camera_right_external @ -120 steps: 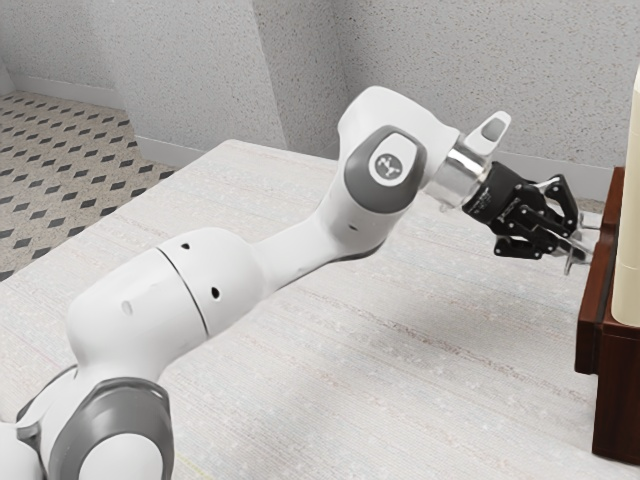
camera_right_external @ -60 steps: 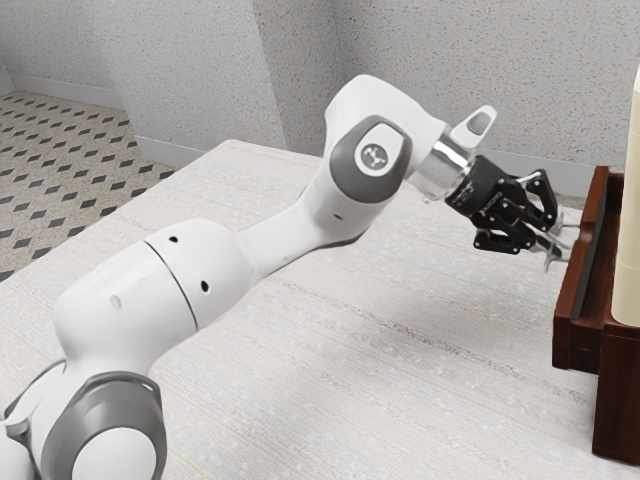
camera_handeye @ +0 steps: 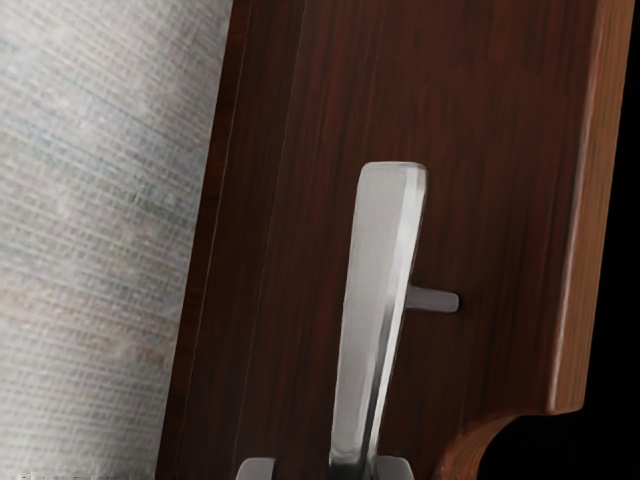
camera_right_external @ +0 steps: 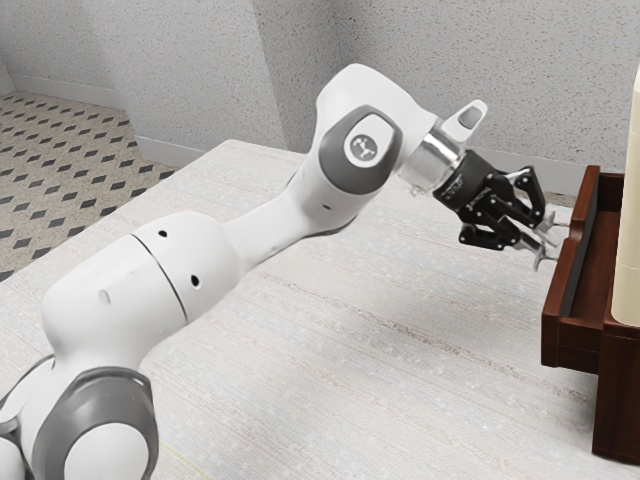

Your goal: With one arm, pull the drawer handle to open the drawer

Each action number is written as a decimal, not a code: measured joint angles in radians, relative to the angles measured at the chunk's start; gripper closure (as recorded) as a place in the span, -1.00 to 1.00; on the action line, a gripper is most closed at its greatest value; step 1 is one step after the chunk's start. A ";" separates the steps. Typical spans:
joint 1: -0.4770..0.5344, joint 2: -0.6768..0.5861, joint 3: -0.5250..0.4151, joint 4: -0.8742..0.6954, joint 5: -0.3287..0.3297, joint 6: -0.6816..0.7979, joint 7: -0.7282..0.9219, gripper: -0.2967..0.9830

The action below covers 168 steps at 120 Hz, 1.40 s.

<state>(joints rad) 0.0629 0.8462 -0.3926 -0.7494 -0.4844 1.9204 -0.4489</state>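
Pulled farther out than before from one cabinet (camera_right_external: 617, 405): one drawer (camera_right_external: 555, 338), partly open. One gripper (camera_right_external: 546, 238) facing the cabinet, two fingers apart; one handle (camera_handeye: 380, 250) between them, on the cabinet's drawer front.

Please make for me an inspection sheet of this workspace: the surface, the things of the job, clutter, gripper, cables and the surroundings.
Surface: table pale, with faint streaks.
Job's things: drawer dark reddish-brown, partly open, its front standing out from the cabinet; handle is a grey metal bar on the drawer front.
Clutter: a cream-coloured object above the cabinet, cut off by the edge of the exterior view; cannot tell what it is.
Gripper: black gripper at the drawer front, open; fingers apart, handle between them, with a gap on one side.
Cables: nothing seen.
Surroundings: speckled grey walls; light floor with dark diamond pattern.
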 joint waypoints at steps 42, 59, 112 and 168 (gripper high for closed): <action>0.023 -0.046 0.026 -0.043 0.008 -0.040 -0.018 0.50; 0.024 -0.050 0.039 -0.044 0.007 -0.051 -0.024 0.50; 0.035 -0.060 0.068 -0.056 0.008 -0.069 -0.039 0.49; 0.057 -0.101 0.073 -0.107 0.007 -0.079 -0.046 0.50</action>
<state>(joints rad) 0.1204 0.7449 -0.3195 -0.8567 -0.4779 1.8410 -0.4953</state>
